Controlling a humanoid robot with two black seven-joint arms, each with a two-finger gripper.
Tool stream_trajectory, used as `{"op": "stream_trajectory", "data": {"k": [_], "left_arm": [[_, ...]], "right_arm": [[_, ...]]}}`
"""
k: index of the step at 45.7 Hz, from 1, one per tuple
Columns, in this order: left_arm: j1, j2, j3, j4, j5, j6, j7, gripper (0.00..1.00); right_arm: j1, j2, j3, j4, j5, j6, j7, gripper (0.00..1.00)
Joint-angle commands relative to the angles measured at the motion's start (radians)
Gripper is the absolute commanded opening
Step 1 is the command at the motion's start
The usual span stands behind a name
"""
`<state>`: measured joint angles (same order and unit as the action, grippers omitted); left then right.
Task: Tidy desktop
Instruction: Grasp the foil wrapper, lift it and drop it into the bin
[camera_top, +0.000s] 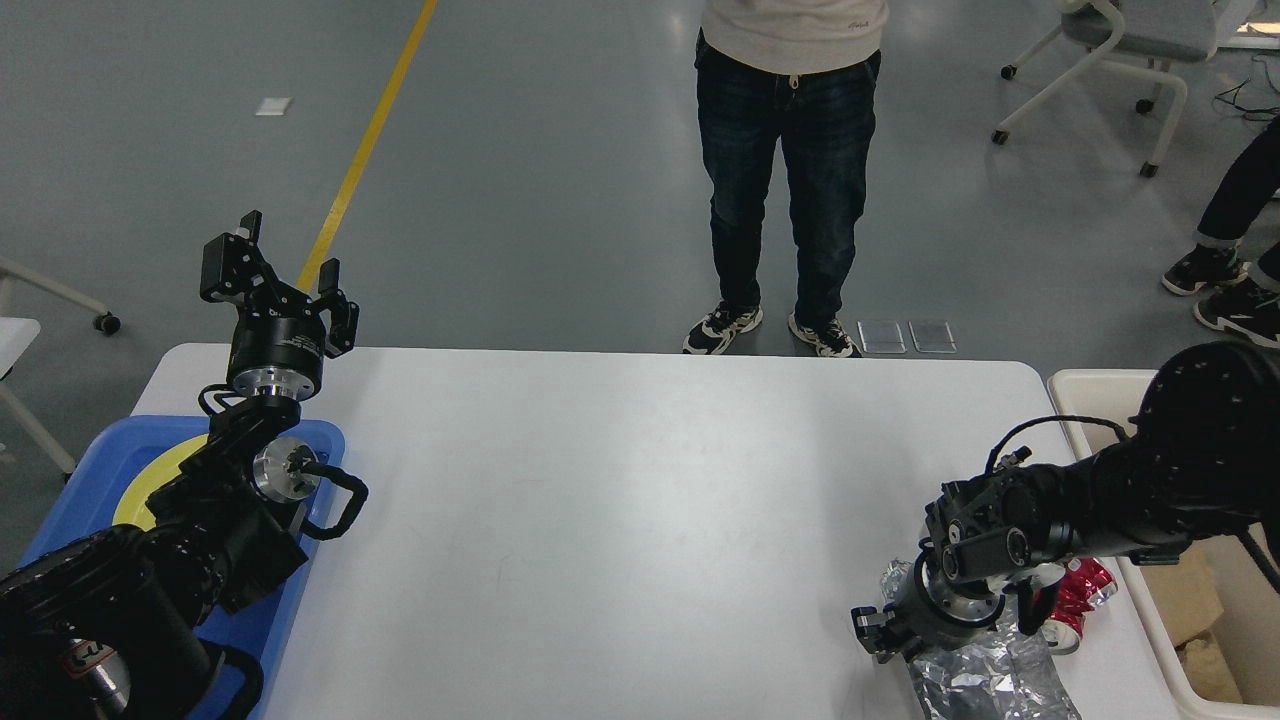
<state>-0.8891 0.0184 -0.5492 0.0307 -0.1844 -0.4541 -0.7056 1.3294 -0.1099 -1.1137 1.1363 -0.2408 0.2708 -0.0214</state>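
Desktop mostly cleared; litter left at the near right corner.

The desktop (620, 500), a smooth white top with rounded corners, fills the middle of the view and is bare but for a blue plastic tray at its left end and, at the right, a crinkled silver foil wrapper (985, 680) and a crushed, shiny red can (1078, 592) just beside it. The right gripper (885, 640) sits low at the wrapper's far-left edge; whether its fingers grip the foil I cannot tell. The left gripper (285, 270) is raised at the far left with fingers spread wide, empty, above the blue plastic tray (70, 490). A cream-coloured bin (1085, 385) stands right of the desktop.
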Motion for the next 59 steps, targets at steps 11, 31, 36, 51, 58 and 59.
{"op": "stream_trajectory", "data": {"k": [11,31,36,51,58,59], "left_arm": [[0.001,0.000,0.000,0.000,0.000,0.000,0.000,0.96],[-0.001,0.000,0.000,0.000,0.000,0.000,0.000,0.96],[-0.001,0.000,0.000,0.000,0.000,0.000,0.000,0.96],[0.001,0.000,0.000,0.000,0.000,0.000,0.000,0.96],[0.001,0.000,0.000,0.000,0.000,0.000,0.000,0.96],[-0.001,0.000,0.000,0.000,-0.001,0.000,0.000,0.96]], "right_arm": [[0.025,-0.011,0.008,0.008,0.005,-0.010,0.001,0.00],[0.451,-0.247,0.011,0.295,0.005,0.109,0.001,0.00],[0.592,-0.336,0.014,0.301,0.005,0.226,0.001,0.00],[0.880,-0.502,0.043,0.263,-0.012,0.389,-0.002,0.00],[0.811,-0.508,0.020,0.096,-0.015,0.367,-0.002,0.00],[0.780,-0.508,0.018,0.061,-0.015,0.363,-0.002,0.00]]}}
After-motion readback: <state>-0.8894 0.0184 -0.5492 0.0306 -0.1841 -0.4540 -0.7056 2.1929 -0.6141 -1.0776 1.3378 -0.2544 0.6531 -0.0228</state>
